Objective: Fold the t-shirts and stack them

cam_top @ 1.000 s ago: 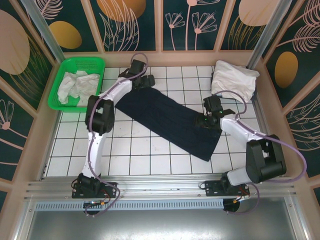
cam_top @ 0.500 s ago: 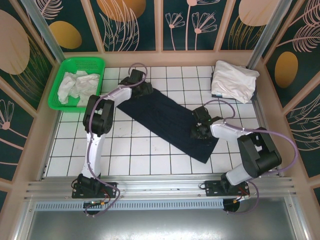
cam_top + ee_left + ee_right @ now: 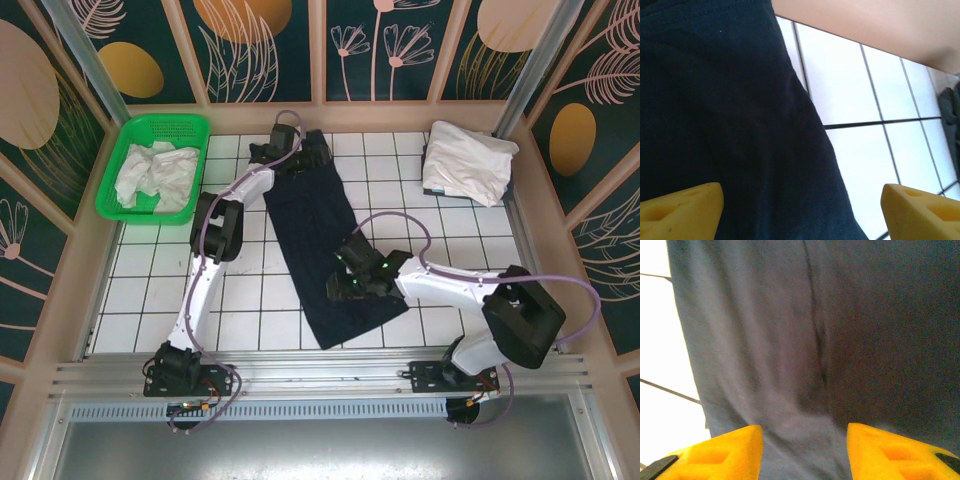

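Navy t-shirt [image 3: 318, 240] lies lengthwise on tiled bench [image 3: 150, 290]. Left gripper [image 3: 287, 156] open at far end; right gripper [image 3: 345, 283] half-open, jaws apart over near part, nothing gripped.

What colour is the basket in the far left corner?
The basket is bright green, clearest in the top view.

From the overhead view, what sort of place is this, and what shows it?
Probably a robot test cell for laundry folding: a walled white-tiled table, two robot arms bolted at its near edge, and a green basket of crumpled white shirts.
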Robot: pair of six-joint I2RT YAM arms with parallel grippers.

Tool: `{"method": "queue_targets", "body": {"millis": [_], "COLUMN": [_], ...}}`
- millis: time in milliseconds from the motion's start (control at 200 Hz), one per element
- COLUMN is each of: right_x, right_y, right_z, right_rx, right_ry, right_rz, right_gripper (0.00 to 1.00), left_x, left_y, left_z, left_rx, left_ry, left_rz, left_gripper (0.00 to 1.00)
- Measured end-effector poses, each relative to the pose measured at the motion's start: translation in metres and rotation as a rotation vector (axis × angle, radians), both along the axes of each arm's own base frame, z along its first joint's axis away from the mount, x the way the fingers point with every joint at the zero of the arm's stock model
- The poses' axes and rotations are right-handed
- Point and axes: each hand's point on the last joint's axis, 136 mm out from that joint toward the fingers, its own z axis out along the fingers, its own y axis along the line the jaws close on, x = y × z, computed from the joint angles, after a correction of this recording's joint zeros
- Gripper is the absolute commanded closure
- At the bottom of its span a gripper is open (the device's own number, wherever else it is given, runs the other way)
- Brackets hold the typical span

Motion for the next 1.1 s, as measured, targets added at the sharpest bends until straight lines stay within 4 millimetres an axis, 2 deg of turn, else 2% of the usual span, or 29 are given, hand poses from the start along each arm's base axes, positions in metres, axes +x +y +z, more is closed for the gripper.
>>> {"method": "queue_targets", "body": {"millis": [55, 90, 135, 225, 320, 390, 510, 580, 641, 686, 746, 861, 961, 1021, 1096], "right_x": [0.009, 0.015, 0.022, 0.033, 0.028, 0.018, -0.006, -0.009, -0.015, -0.022, -0.031, -0.037, -0.032, -0.029, -0.031], "right_y": [-0.001, -0.003, -0.009, -0.021, -0.025, -0.028, -0.028, -0.02, -0.011, -0.002, 0.01, 0.037, 0.073, 0.092, 0.1], "right_z": [0.01, 0.013, 0.013, 0.004, -0.014, -0.027, -0.046, -0.045, -0.045, -0.044, -0.045, -0.044, -0.039, -0.034, -0.025], "right_rx": [0.026, 0.033, 0.027, -0.01, -0.049, -0.077, -0.11, -0.097, -0.082, -0.068, -0.05, -0.025, -0.005, 0.012, 0.031], "right_ry": [-0.028, -0.038, -0.05, -0.05, -0.025, 0.002, 0.038, 0.022, 0.019, 0.019, 0.023, 0.034, 0.034, 0.022, 0.002], "right_rz": [-0.021, -0.039, -0.063, -0.105, -0.104, -0.097, -0.078, -0.086, -0.085, -0.076, -0.063, -0.045, -0.016, 0.003, 0.02], "right_gripper": [0.52, 0.52, 0.53, 0.55, 0.55, 0.55, 0.57, 0.57, 0.57, 0.57, 0.58, 0.58, 0.56, 0.54, 0.47], "left_x": [-0.004, -0.006, -0.009, -0.021, -0.041, -0.052, -0.065, -0.075, -0.088, -0.098, -0.116, -0.157, -0.194, -0.216, -0.245], "left_y": [-0.007, -0.01, -0.014, -0.01, 0.007, 0.023, 0.052, 0.068, 0.082, 0.091, 0.103, 0.125, 0.143, 0.152, 0.163], "left_z": [0.002, 0.004, 0.007, 0.013, 0.027, 0.05, 0.106, 0.135, 0.149, 0.151, 0.143, 0.105, 0.08, 0.078, 0.084], "left_rx": [-0.015, -0.02, -0.021, 0.003, 0.052, 0.085, 0.121, 0.138, 0.154, 0.17, 0.192, 0.254, 0.3, 0.311, 0.295], "left_ry": [0.003, 0.003, 0.002, 0.025, 0.042, 0.024, -0.056, -0.098, -0.118, -0.119, -0.102, -0.02, 0.044, 0.06, 0.053], "left_rz": [-0.025, -0.037, -0.045, -0.025, 0.026, 0.077, 0.179, 0.235, 0.276, 0.297, 0.318, 0.336, 0.342, 0.343, 0.347], "left_gripper": [0.09, 0.02, 0.02, 0.01, 0.02, 0.02, 0.02, 0.01, 0.02, 0.01, 0.02, 0.02, 0.01, 0.02, 0.02]}}
